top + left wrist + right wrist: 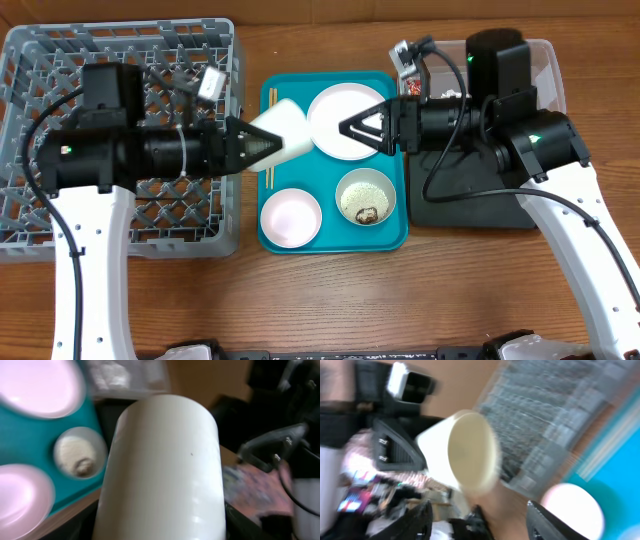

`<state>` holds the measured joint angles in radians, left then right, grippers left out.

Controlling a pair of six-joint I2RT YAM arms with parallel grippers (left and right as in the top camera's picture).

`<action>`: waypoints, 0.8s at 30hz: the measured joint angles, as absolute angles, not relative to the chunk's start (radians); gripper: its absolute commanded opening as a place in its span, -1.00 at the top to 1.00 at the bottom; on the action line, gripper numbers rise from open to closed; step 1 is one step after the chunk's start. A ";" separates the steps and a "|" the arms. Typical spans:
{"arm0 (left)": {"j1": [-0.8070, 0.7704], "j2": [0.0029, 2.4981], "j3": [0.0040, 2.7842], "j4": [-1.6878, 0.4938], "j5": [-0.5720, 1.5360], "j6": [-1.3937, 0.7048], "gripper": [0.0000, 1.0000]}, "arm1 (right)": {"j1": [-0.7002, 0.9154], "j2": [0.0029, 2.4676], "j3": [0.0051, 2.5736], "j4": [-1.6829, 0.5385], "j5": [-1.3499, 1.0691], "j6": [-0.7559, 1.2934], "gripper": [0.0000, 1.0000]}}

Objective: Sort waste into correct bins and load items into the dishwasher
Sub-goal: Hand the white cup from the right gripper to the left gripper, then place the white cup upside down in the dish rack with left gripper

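So, my left claw (pixel 266 143) is pinching the small white cup (pixel 285 125), tipped sideways over the teal tray's (pixel 335 232) left edge next to the grey dish rack (pixel 30 60), and my right claw (pixel 348 128) hangs spread and empty over the plate (pixel 335 105).

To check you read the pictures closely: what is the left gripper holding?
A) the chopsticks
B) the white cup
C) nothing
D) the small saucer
B: the left gripper is shut on the white cup, which fills the left wrist view.
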<state>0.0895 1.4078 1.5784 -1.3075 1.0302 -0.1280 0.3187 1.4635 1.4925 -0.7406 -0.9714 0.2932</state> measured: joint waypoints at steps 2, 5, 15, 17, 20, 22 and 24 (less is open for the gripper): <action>0.133 1.408 1.578 -1.361 0.907 -0.160 -0.13 | 0.326 1.464 1.493 -0.828 -0.865 0.270 -0.26; 0.205 1.408 1.578 -1.440 0.732 -0.211 -0.15 | 0.345 1.464 1.493 -0.917 -0.719 0.233 -0.25; 0.424 1.408 1.578 -1.562 0.264 -0.297 -0.34 | 0.370 1.464 1.493 -0.953 -0.565 0.171 -0.26; 0.459 1.408 1.578 -1.563 0.210 -0.305 -0.35 | 0.370 1.464 1.493 -0.953 -0.558 0.168 -0.26; 0.509 1.408 1.578 -1.556 0.143 -0.316 -0.40 | 0.370 1.464 1.493 -0.953 -0.551 0.164 -0.26; 0.536 1.412 1.578 -1.557 0.109 -0.321 -0.40 | 0.370 1.464 1.493 -0.954 -0.549 0.163 -0.26; 0.560 1.425 1.578 -1.557 0.081 -0.328 -0.40 | 0.370 1.464 1.493 -0.954 -0.548 0.162 -0.26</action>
